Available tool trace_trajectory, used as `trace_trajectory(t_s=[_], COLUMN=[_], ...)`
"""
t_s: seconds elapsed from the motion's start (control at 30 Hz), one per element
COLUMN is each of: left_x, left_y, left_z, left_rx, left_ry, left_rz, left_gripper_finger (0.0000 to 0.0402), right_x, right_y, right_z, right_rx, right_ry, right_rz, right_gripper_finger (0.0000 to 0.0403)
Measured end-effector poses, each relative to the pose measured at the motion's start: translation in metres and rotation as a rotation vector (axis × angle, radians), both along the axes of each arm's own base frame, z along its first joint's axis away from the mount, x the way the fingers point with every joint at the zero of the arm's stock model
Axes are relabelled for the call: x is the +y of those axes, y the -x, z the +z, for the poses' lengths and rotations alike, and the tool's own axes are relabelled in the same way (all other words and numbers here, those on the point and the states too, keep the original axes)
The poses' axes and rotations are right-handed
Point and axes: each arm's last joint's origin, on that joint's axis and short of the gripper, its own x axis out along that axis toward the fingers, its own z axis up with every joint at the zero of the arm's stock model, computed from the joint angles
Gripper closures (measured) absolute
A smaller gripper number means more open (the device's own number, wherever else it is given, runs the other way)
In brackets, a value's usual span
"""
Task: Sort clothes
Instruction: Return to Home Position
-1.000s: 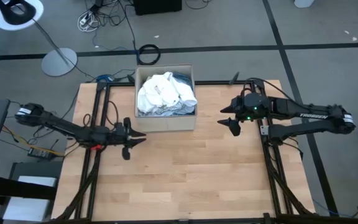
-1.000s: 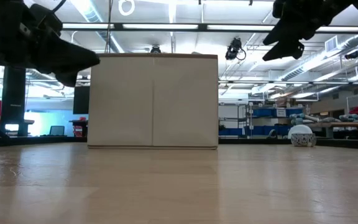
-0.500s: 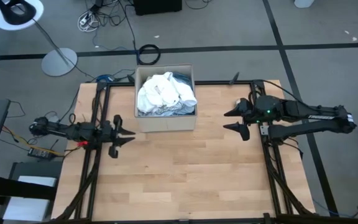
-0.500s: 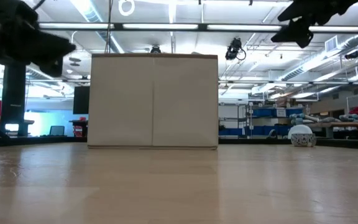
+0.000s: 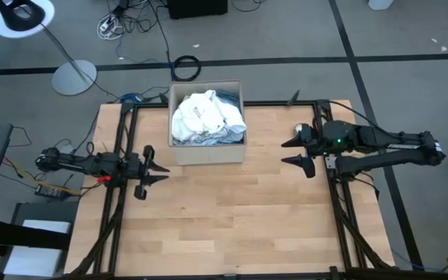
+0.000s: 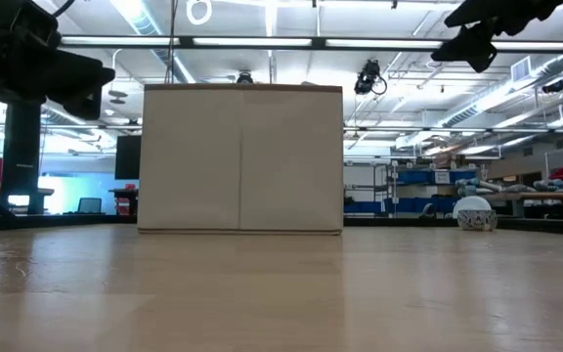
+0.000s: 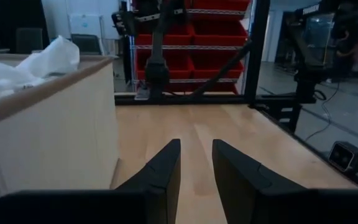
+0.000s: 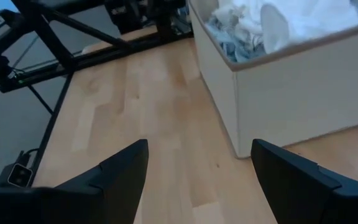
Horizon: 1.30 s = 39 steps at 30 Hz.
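The clothes lie heaped in the tan cardboard box [image 5: 206, 152] at the table's far middle. A white garment [image 5: 204, 115] is on top and grey-blue striped cloth [image 5: 232, 137] shows at the box's right side. The other garments are hidden. My left gripper [image 5: 164, 171] hangs above the table to the left of the box's near corner, its fingers [image 7: 166, 165] a narrow gap apart and empty. My right gripper [image 5: 285, 152] hangs above the table to the right of the box, open wide and empty. The white cloth also shows in the left wrist view [image 7: 39, 62] and the right wrist view [image 8: 291, 18].
A small round white object [image 6: 474, 213] sits on the table at the far right, by my right gripper. Bare wood [image 5: 232, 218] spreads in front of the box. In the low view the box [image 6: 242, 156] stands in the middle, with both arms high above the table.
My left gripper has drawn back toward the table's left edge, away from the box, and now holds still. My right gripper has gone a little toward the right edge and risen. The clothes and the box have stayed put.
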Motion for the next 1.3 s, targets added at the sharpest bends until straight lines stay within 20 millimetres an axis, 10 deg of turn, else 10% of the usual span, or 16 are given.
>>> trace_trajectory(t_s=[0.27,0.7,1.3], left_x=[0.0,0.0,0.0], left_y=[0.0,0.0,0.0], left_z=[0.0,0.001,0.002], left_rx=[-0.003,-0.004,-0.019], left_ry=[0.016,0.017,0.02], left_rz=[0.0,0.001,0.001], left_gripper_finger=[0.0303,0.0303,0.0303], right_x=[0.0,0.004,0.007], right_y=[0.014,0.009,0.016], right_z=[-0.014,-0.142,-0.174], right_rx=[-0.124,-0.286,-0.001], right_ry=[0.04,0.005,0.179], right_rz=[0.009,0.019,-0.158], right_gripper_finger=[0.0115,0.0115,0.0117])
